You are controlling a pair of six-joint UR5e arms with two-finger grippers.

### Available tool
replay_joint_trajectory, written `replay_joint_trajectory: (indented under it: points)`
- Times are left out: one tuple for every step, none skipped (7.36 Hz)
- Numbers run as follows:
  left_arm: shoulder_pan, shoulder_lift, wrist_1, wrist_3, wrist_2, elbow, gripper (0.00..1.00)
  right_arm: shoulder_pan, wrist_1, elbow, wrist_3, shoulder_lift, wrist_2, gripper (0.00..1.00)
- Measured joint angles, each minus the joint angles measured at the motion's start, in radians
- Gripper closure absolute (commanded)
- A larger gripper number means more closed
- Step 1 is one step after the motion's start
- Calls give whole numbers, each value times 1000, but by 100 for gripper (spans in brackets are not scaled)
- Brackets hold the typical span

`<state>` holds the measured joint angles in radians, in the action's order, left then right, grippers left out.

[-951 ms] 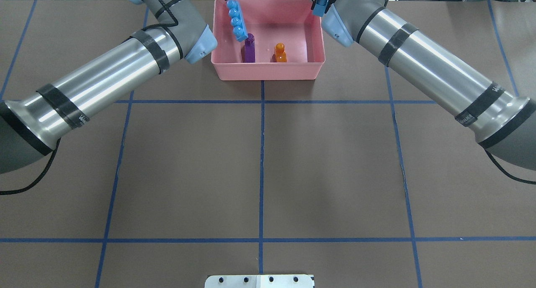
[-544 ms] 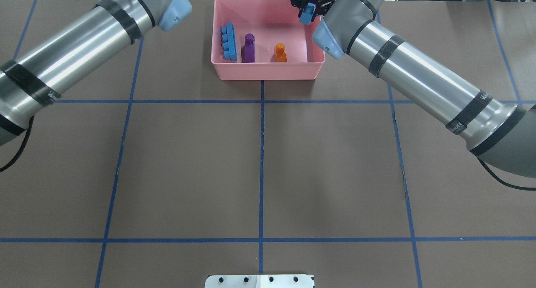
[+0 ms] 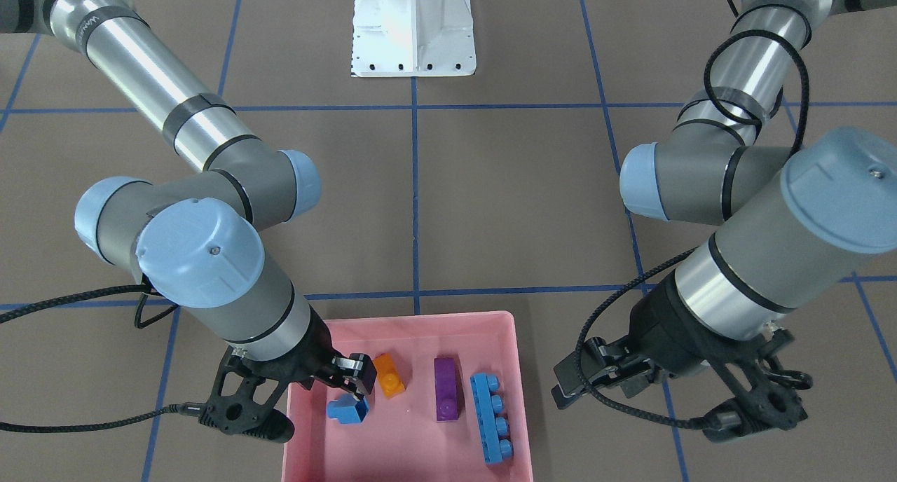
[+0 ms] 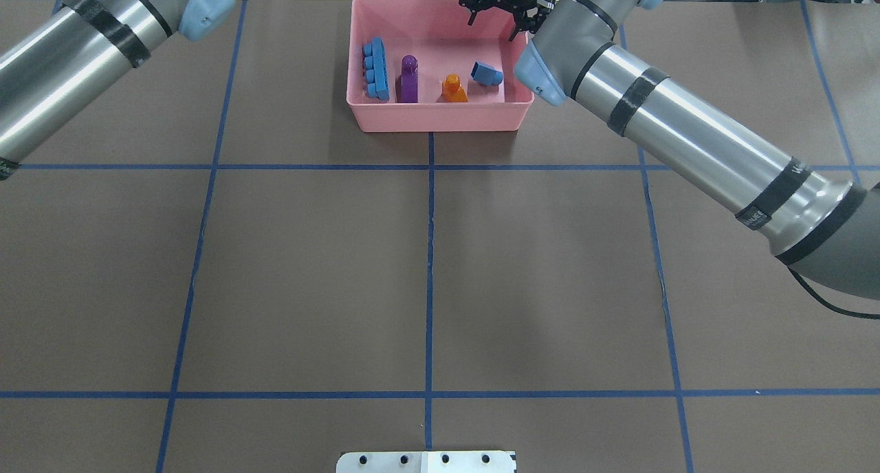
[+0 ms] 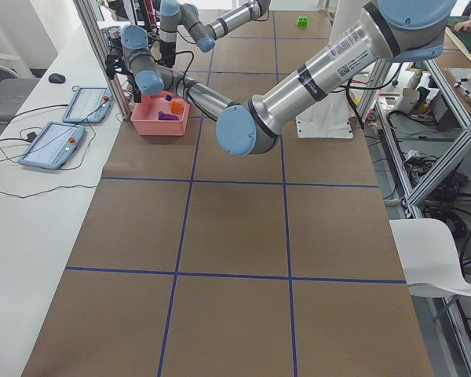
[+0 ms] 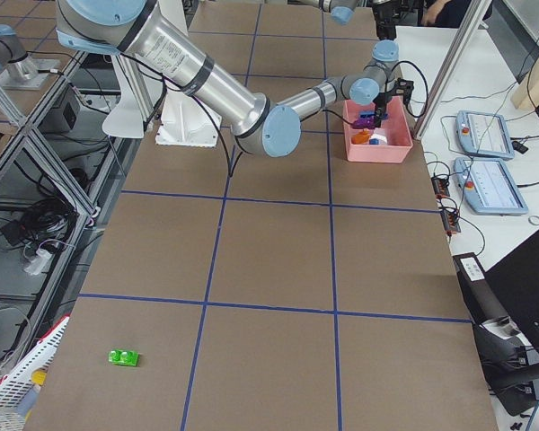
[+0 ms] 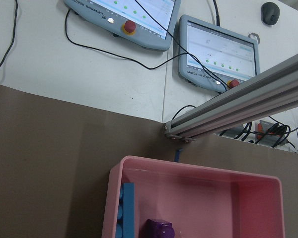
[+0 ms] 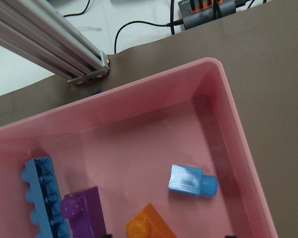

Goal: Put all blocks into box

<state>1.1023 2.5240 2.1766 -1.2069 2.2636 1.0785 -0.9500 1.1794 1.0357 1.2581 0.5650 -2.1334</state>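
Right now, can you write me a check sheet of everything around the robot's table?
surface: brown table with a blue tape grid.
job's things: pink box holds long blue brick, purple brick, orange brick and small blue brick; green brick lies on the table, far from the box.
clutter: nothing seen.
tools: right tool open above the box, empty; left tool beside the box, open.
cables: black cables trail from both wrists.
surroundings: white robot base; control tablets on a white bench beyond the box.

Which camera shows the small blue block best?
Right wrist-mounted: the small blue block lies on its side in the box, unobstructed. Overhead and front-facing show it smaller; side views too distant; left wrist misses it.
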Motion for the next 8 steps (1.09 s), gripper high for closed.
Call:
replay_joint_trajectory:
  points:
    - [1, -41, -1, 1, 12, 42, 0, -34, 87, 184, -13, 113, -45, 0]
    - [2, -79, -2, 1, 23, 85, 0, -69, 151, 381, -49, 270, -74, 0]
    - [1, -130, -2, 5, 30, 141, 0, -112, 180, 549, -127, 451, -100, 0]
    - [0, -197, -5, 21, 36, 211, 0, -158, 189, 676, -234, 630, -121, 0]
    - [-3, -272, -29, 60, 40, 290, 0, -197, 189, 773, -359, 809, -130, 0]
    - [-7, -349, -100, 126, 40, 387, 0, -229, 185, 838, -487, 977, -128, 0]
    - [-10, -416, -232, 216, 35, 504, 0, -252, 182, 863, -612, 1123, -119, 0]
    - [-15, -471, -388, 303, 11, 628, 0, -263, 179, 866, -710, 1242, -108, 0]
